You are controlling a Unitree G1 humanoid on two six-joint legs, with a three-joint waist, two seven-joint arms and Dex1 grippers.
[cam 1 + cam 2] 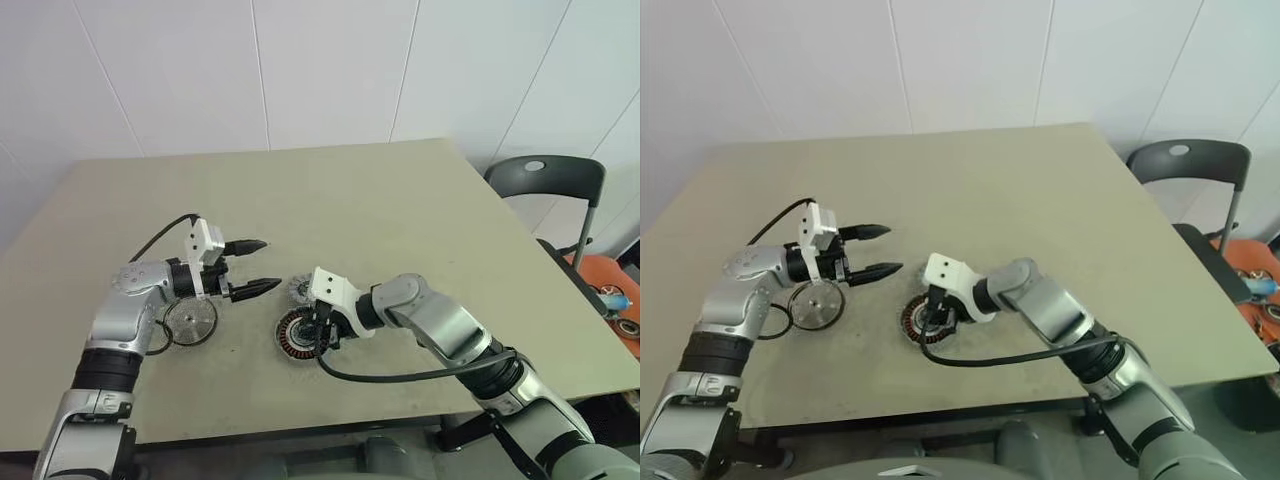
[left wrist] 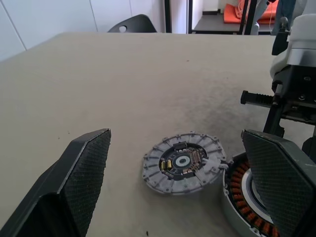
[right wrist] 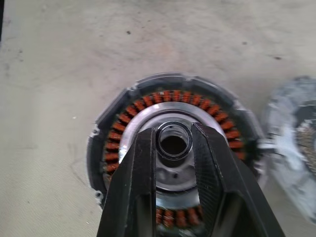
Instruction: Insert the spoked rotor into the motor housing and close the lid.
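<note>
- Housing grip: the right gripper [image 3: 174, 148] was pinched on the small metal ring at the centre of the motor housing [image 1: 297, 331], fingers straddling it from above; the housing lay flat on the table [image 1: 400, 230], directly under that gripper.
- The spoked rotor [image 1: 191, 321] sat well off to the housing's left, beneath the left arm's wrist; its carry to the housing would have to start there.
- The left gripper [image 1: 252, 267] hung spread wide and empty, pointing toward the lid [image 2: 183, 162], which touched the housing's far edge.

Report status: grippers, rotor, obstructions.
Left gripper open, empty. Right gripper shut on small ring at motor housing's centre, on table. Lid beside motor housing. Spoked rotor under left arm.
</note>
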